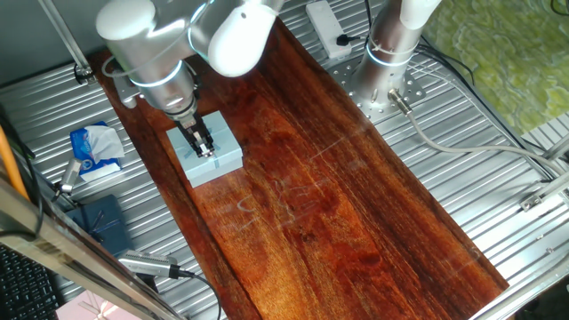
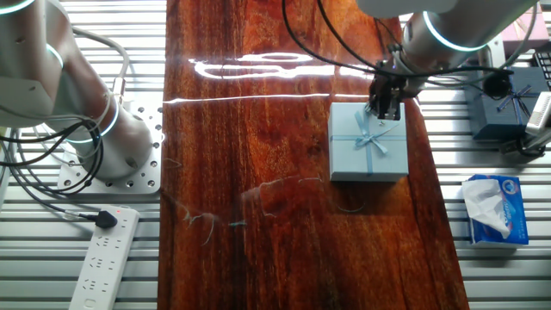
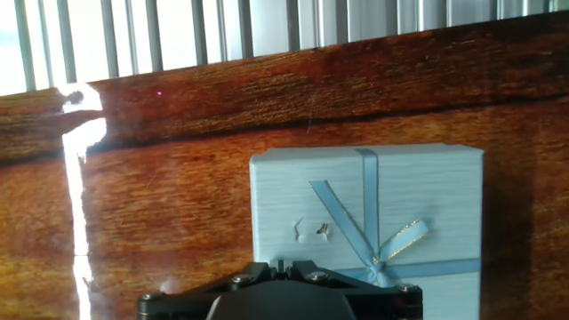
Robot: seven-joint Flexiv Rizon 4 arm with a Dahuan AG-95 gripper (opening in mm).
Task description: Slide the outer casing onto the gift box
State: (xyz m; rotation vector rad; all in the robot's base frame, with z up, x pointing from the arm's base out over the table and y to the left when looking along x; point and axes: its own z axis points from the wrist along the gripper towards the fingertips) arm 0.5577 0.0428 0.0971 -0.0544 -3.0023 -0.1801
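Note:
The outer casing (image 1: 224,158), a light blue square sleeve with a crossed ribbon and bow, lies flat on the wooden board (image 1: 338,204) near its far left end. It also shows in the other fixed view (image 2: 366,153) and in the hand view (image 3: 391,196). My gripper (image 1: 204,148) stands upright over the casing's top near one edge, jaws closed together, holding nothing; it also shows in the other fixed view (image 2: 383,110) and the hand view (image 3: 283,265). Whether the tips touch the top I cannot tell. The gift box tray with its tan block is hidden.
A tissue pack (image 1: 96,149) and a dark navy box (image 1: 100,222) lie on the ribbed metal table left of the board. A pink box (image 1: 93,311) is at the lower left. A second arm's base (image 1: 387,67) and a power strip (image 2: 108,258) stand on the far side.

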